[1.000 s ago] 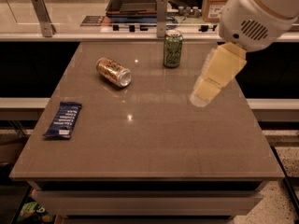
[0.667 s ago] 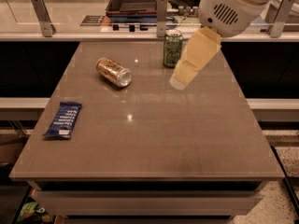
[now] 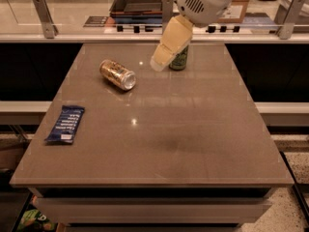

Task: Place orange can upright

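Observation:
The orange can [image 3: 117,74] lies on its side on the back left part of the brown table [image 3: 159,144], its silver end facing front right. My gripper [image 3: 161,62] hangs above the table at the back centre, to the right of the orange can and apart from it. Its cream-coloured tip points down and to the left. It partly covers a green can [image 3: 179,60] that stands upright behind it.
A blue snack packet [image 3: 65,123] lies near the table's left edge. Behind the table runs a counter with a dark tray [image 3: 139,2] and metal posts [image 3: 43,16].
The arm and gripper have swung left and towards the back of the table, from the right side to in front of the green can. The cans and the packet have stayed put.

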